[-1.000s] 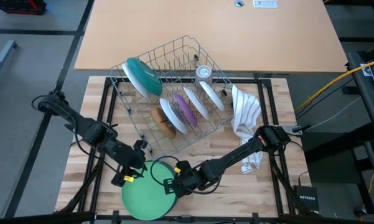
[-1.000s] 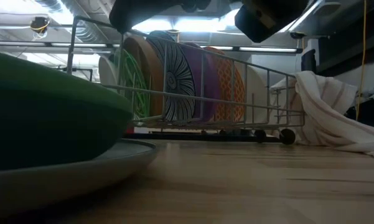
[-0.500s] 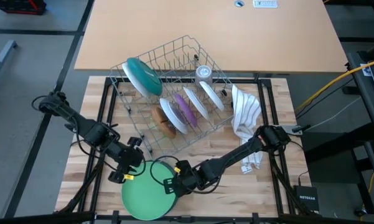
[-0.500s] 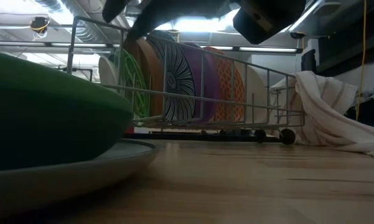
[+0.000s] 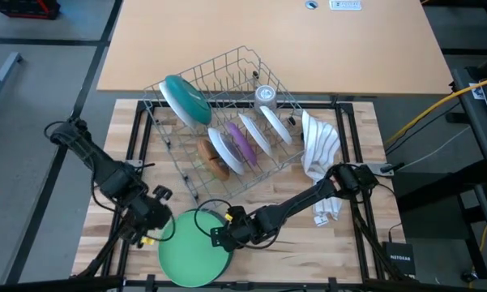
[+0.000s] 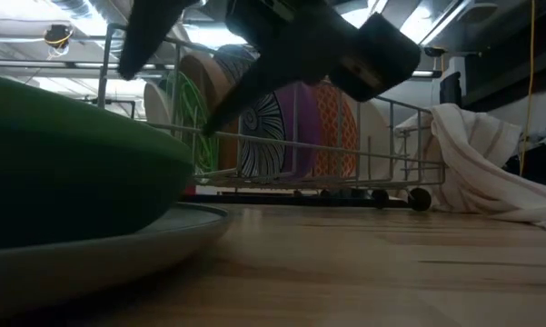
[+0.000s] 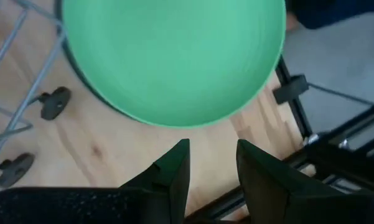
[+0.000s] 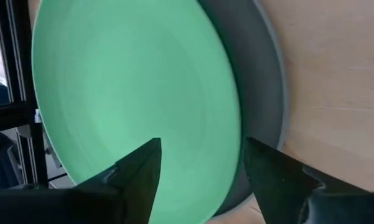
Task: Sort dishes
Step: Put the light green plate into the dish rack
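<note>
Landmark: grey wire rack (image 5: 219,122), one, standing on the wooden table (image 5: 348,243) towards its far side.

Left gripper (image 5: 150,231): in front of the rack's left end, just beside the left rim of the green plate. Fingers (image 7: 174,168) slightly parted with a narrow gap showing, holding nothing, above bare wood.

Green plate (image 5: 194,247): one, lying flat in front of the rack at the table's near edge. In the right wrist view it sits on top of a grey plate (image 8: 271,106), whose rim shows as a crescent along one side. Two stacked plates in all.

Right gripper (image 5: 220,237): in front of the rack, over the right part of the green plate. Fingers (image 8: 140,168) spread wide, nothing between them; the green plate's surface shows in the gap.

Teal dish (image 5: 186,99): one, leaning tilted at the rack's left end.

Dishes standing in the rack's slots: the high view gives one brown (image 5: 214,156), one white (image 5: 225,149), one purple (image 5: 240,140), then two more white (image 5: 255,131) (image 5: 275,123), running left to right. The low view adds a clear green one (image 6: 193,123) and an orange-patterned one (image 6: 332,123); exact total cannot be told, as the dishes overlap.

Round clear item (image 5: 265,94): one, at the rack's far right corner; kind cannot be told.

White striped cloth (image 5: 320,150): one, bunched just beside the rack's right end.
</note>
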Motion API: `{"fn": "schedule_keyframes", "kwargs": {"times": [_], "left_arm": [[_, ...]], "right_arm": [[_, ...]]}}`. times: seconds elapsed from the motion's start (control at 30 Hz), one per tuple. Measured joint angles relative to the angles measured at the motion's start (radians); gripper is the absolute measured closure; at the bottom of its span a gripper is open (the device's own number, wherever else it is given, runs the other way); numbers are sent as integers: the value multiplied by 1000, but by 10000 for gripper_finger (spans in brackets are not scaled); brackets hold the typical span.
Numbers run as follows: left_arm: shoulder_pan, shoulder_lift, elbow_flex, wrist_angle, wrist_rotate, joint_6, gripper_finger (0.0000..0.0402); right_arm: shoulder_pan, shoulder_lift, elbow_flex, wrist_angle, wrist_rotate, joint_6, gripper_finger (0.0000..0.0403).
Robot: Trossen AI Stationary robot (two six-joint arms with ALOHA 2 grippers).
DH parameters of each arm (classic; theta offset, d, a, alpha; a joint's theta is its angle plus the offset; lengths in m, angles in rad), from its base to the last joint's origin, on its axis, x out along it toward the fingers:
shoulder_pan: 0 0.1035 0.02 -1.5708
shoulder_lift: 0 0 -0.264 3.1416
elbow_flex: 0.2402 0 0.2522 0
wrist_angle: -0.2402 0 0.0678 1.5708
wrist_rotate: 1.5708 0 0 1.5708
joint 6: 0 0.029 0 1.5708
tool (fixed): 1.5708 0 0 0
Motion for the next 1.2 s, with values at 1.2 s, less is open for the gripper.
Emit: {"fn": "schedule_keyframes", "kwargs": {"times": [1.2], "left_arm": [[-251, 13, -522, 627, -154, 743, 282]], "right_arm": [[2, 16, 0, 34, -52, 1, 171]]}}
